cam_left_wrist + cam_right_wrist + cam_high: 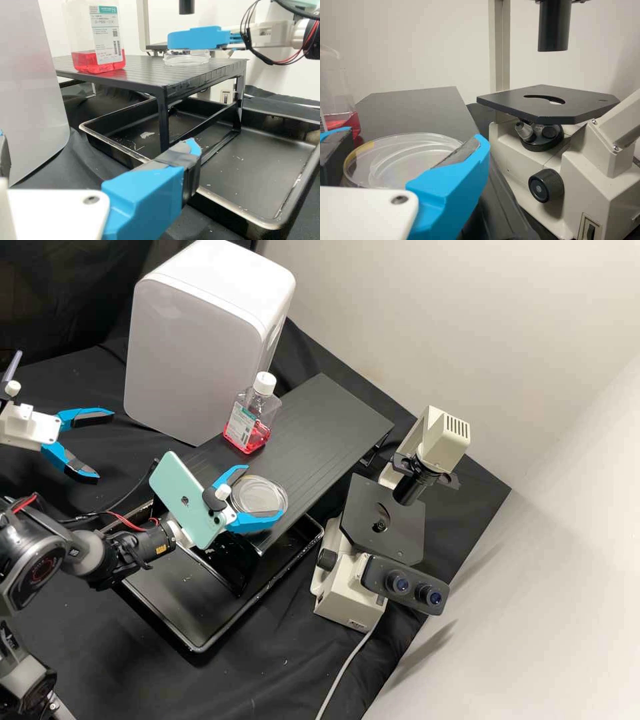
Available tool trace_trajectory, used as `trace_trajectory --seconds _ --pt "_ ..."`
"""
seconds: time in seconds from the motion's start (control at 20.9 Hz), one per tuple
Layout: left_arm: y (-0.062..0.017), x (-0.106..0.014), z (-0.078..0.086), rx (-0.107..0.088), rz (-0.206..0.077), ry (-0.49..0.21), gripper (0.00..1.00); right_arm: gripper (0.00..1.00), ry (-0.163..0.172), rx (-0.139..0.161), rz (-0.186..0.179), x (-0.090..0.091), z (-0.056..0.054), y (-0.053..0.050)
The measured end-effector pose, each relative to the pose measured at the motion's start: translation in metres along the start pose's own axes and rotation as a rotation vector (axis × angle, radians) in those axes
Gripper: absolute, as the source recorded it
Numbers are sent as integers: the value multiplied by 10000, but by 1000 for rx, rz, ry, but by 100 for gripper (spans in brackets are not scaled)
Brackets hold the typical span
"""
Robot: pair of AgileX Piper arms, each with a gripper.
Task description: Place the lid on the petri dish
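Dish [261, 495] on shelf [320, 427]; flask [250, 415] behind; microscope [387, 533] right.

The black bench [280, 667] carries a white box [200, 340], a black tray [167, 597] and a microscope [373, 550].

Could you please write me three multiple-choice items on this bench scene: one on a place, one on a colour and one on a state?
1. Where does the petri dish stand?
A. on the raised black shelf
B. in the tray below
C. on the microscope stage

2. What colour is the liquid in the flask?
A. blue
B. red
C. colourless

3. How is the left tool?
A. shut on the flask
B. shut and empty
C. open

Answers:
1 A: the dish rests on the shelf's top.
2 B: red liquid fills the flask's lower part.
3 C: its jaws stand wide apart with nothing between them.
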Motion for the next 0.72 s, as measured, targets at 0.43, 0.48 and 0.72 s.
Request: trace_trajectory --seconds 0.43,0.48,0.72 --pt "0 0 0 0 0 0 100 0 -22 -18 22 -24 40 24" --pt "0 0 0 0 0 0 100 0 -22 -20 24 -25 42 30" --pt "0 0 0 0 0 0 100 0 -2 -18 67 -41 28 89"
